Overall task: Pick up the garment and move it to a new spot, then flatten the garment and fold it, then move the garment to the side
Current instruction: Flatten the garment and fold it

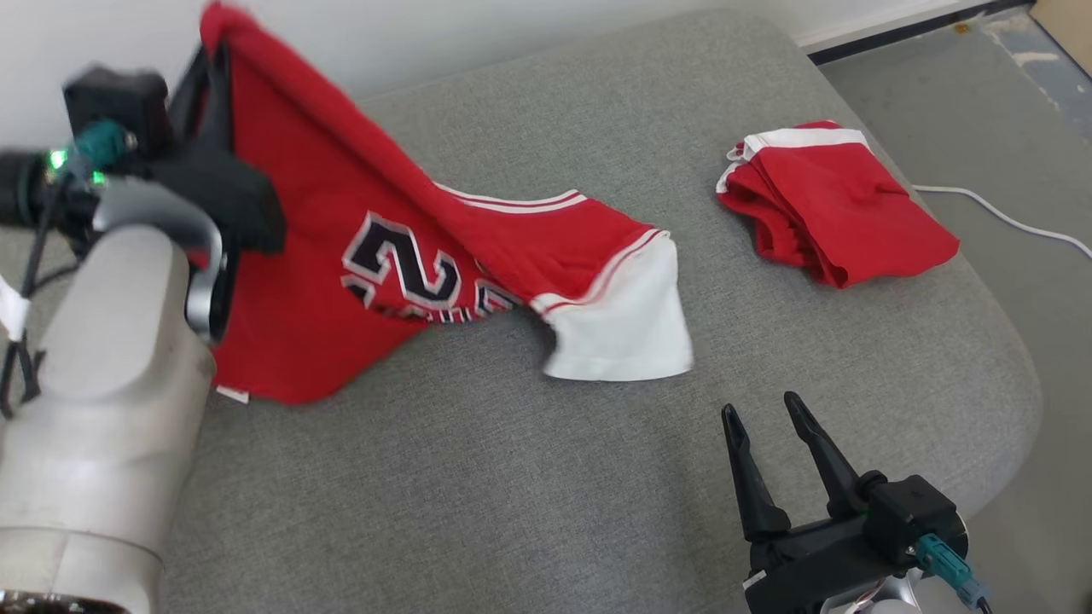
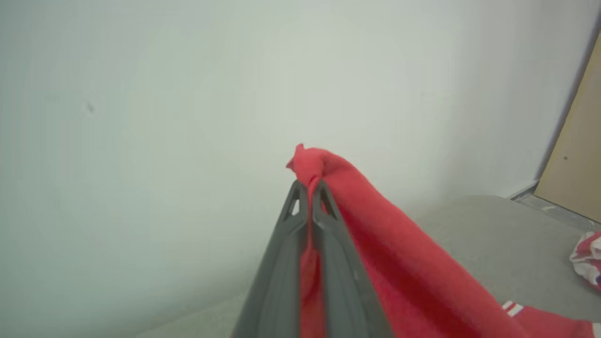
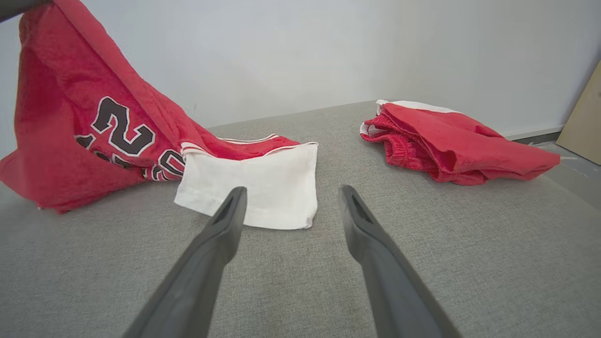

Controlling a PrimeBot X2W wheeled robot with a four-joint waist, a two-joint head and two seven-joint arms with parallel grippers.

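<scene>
White wall (image 2: 141, 94) behind grey fabric cushion (image 1: 512, 477); grey floor (image 1: 964, 111) w/ white cable (image 1: 943, 188).

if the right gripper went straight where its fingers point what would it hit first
Most likely the white sleeve of the red jersey, straight ahead of the right gripper; depth is unclear, so it might graze the grey cushion first.

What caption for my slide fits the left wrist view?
Left gripper shut on a red fabric jersey, above grey upholstered cushion.
</scene>
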